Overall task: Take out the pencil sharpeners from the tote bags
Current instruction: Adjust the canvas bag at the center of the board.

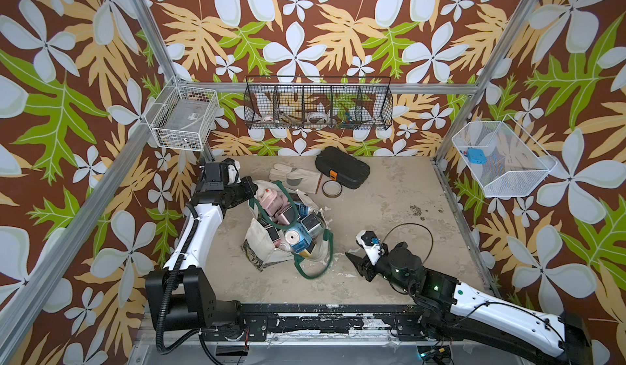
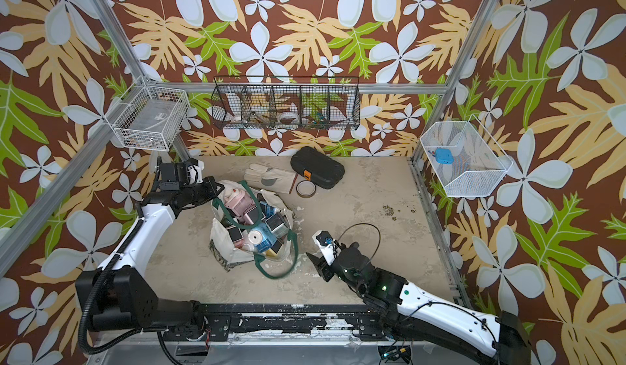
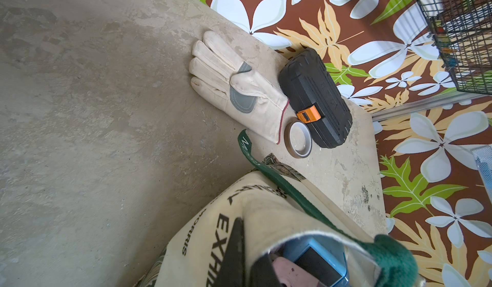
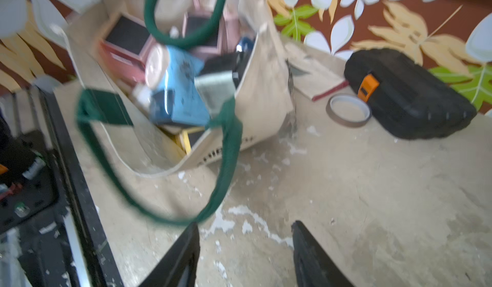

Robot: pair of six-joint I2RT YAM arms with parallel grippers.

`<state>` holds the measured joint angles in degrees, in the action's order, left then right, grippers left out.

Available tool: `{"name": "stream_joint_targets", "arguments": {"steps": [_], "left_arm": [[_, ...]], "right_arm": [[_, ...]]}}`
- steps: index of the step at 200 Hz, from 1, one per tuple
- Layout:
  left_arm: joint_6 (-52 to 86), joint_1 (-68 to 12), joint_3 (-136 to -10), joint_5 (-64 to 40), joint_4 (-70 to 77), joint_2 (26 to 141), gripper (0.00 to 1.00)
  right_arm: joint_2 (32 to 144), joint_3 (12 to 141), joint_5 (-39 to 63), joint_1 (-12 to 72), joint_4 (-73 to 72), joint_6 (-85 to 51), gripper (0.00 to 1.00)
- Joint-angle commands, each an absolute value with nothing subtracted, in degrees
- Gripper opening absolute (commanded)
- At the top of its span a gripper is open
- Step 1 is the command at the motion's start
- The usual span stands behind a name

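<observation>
A cream canvas tote bag [image 1: 254, 236] [image 2: 219, 236] with dark green strap handles sits slumped on the mottled beige table [image 1: 399, 210]. It is a little left of centre in both top views, with its mouth gaping upward. In the left wrist view black lettering runs across its side, "MORRIS" among it, beside a strip of grey-green leaf print.

Inside is a heap of boxy plastic pencil sharpeners [image 1: 291, 224] [image 2: 252, 226] in pastel pink, blue and yellow. Most have a dark square window, and one blue one shows a round white face. All those in view are inside the bag, piled up to its rim. One green handle [image 1: 313, 270] loops out onto the table toward the lower edge of the frame.

The left gripper [image 1: 253, 190] [image 3: 250, 248] meets the bag's upper-left rim. The left wrist view shows its jaws closed tight on a fold of the canvas edge. The right gripper [image 1: 355, 261] [image 4: 245, 224] hovers at the lower right of the bag, near the loose handle but apart from it. In the blurred right wrist view its jaws stand fairly wide with nothing between them.

Above the bag in the frame, close together, lie a pale leather work glove [image 1: 294, 177], a brown tape roll [image 1: 332, 188] and a black hard case [image 1: 342, 168] with an orange latch.
</observation>
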<state>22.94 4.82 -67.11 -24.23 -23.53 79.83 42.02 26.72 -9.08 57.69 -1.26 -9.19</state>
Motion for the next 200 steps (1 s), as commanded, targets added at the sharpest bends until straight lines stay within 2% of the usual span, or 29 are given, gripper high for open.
{"name": "stream_joint_targets", "arguments": {"steps": [1, 12, 29, 76, 116, 129, 155, 200], "left_arm": [[23.4, 5.1, -67.2, -24.0, -22.6, 79.4, 0.0], [23.4, 5.1, -67.3, -24.3, -22.6, 79.4, 0.0], [23.4, 5.1, -67.3, -24.2, -22.7, 79.5, 0.0], [23.4, 5.1, -66.9, -24.1, -22.6, 79.5, 0.0], [23.4, 5.1, -66.8, -24.1, -22.6, 79.2, 0.0], [23.4, 5.1, -66.7, -24.1, -22.6, 79.3, 0.0], [23.4, 5.1, -66.5, -24.2, -22.6, 79.1, 0.0], [23.4, 5.2, -66.6, -24.2, -22.6, 79.1, 0.0]], "right_arm": [[39.0, 29.9, -7.3, 57.7, -2.0, -11.6, 0.59], [38.4, 31.0, -6.6, 57.7, -1.9, -12.5, 0.63], [42.1, 32.5, -3.7, 57.7, -3.9, -11.3, 0.63], [69.1, 54.3, -0.4, 57.8, 1.5, -13.2, 0.58], [87.7, 73.0, -4.1, 56.4, 8.4, -18.1, 0.56], [91.4, 76.3, -3.0, 54.3, 9.1, -19.9, 0.54], [96.8, 79.7, 6.0, 50.1, 8.2, -22.5, 0.51], [101.1, 82.8, 12.0, 49.9, 8.9, -22.5, 0.48]]}}
